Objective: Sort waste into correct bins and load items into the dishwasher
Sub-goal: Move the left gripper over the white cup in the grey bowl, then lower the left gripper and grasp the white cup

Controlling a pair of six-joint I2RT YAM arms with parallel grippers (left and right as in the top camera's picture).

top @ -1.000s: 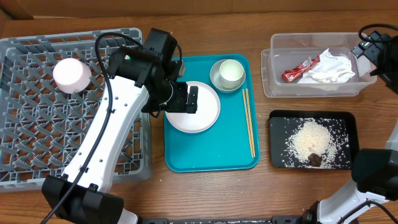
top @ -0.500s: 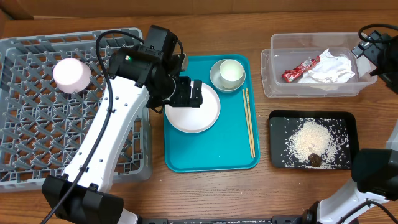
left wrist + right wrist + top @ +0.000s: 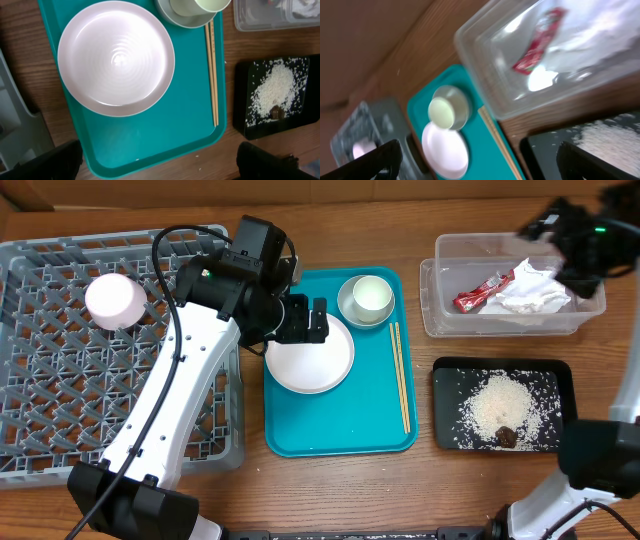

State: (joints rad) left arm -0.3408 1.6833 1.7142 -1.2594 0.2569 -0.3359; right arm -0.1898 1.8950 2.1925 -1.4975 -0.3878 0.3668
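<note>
The left jaws hang apart above the white plate [image 3: 116,57]; gripping its low rim may slip and knock the bowl [image 3: 172,15]. The right jaws gape empty

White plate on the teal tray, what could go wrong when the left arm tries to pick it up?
The plate lies flat on the teal tray, so the open left gripper may slide over its low rim or push it along instead of gripping it. The plate's edge is right beside the bowl holding the cup. A shove that way could jolt them or roll the chopsticks.
</note>
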